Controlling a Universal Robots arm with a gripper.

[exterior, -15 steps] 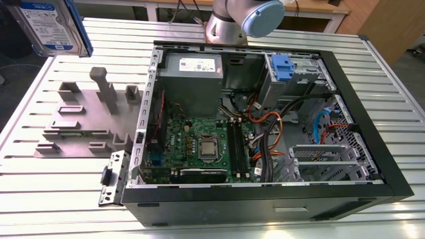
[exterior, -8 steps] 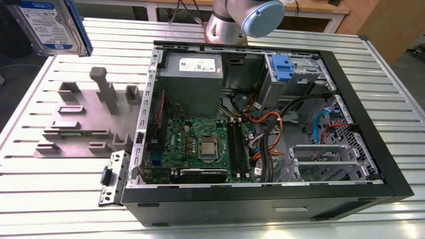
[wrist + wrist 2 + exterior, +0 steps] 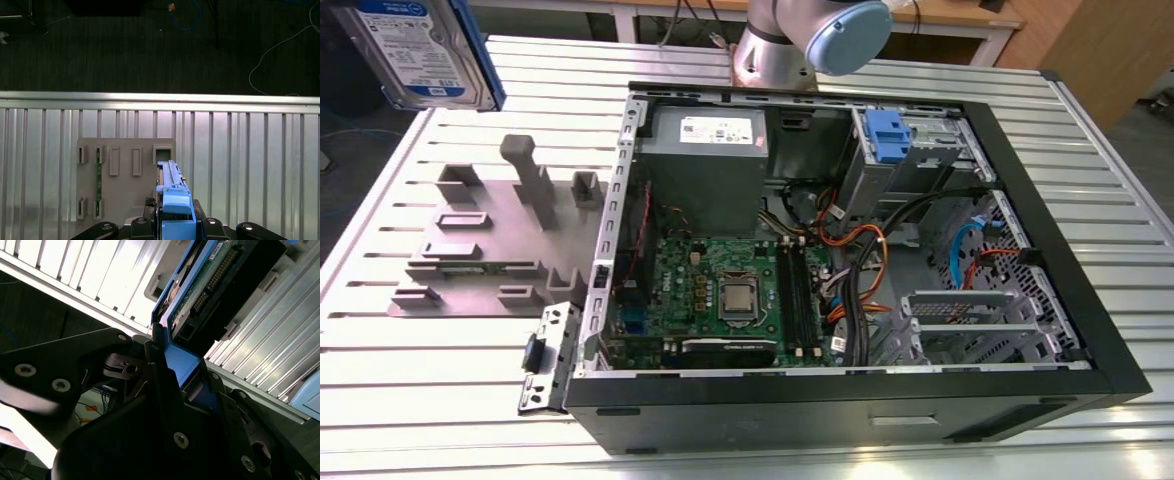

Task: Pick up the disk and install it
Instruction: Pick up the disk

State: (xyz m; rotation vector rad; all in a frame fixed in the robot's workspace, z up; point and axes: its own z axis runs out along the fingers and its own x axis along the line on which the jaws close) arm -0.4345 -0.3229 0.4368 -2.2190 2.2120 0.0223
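- The pincer (image 3: 182,374) is clenched on the disk (image 3: 420,50) by its blue carrier.
- It hangs above the bench (image 3: 440,390), at the exterior view's left.
- Pickup looks done, install not yet; the open case (image 3: 854,405) sits well apart.

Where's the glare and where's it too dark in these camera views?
Second wrist view: the slatted table glares near white, while the pincer holding the disk sits in deep shadow. First wrist view: bright table slats against a dark floor beyond. Exterior view: even light, soft reflections on the table, computer case interior readable.
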